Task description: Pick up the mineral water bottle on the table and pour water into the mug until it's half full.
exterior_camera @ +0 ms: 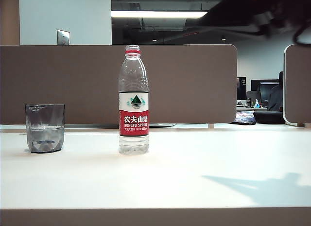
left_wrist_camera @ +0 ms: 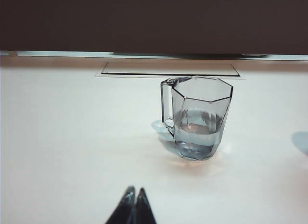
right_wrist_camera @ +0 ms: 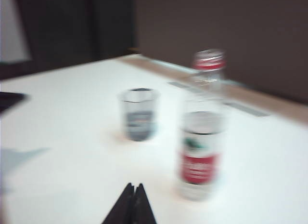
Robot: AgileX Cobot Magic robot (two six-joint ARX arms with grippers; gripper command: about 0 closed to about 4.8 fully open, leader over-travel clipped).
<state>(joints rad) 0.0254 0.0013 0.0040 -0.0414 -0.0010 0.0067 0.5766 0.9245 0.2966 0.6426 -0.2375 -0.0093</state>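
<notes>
The mineral water bottle [exterior_camera: 133, 99] is standing upright on the tabletop [exterior_camera: 194, 172], well apart from the mug [exterior_camera: 44, 128], which is holding some water [left_wrist_camera: 197, 132]. The left claw [left_wrist_camera: 134, 191] and right claw [right_wrist_camera: 134, 187] are both hanging clenched, grasping nothing, above the tabletop.

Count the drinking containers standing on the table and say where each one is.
2. The mug stands at the table's left; the mineral water bottle stands upright to its right, apart from it.
</notes>
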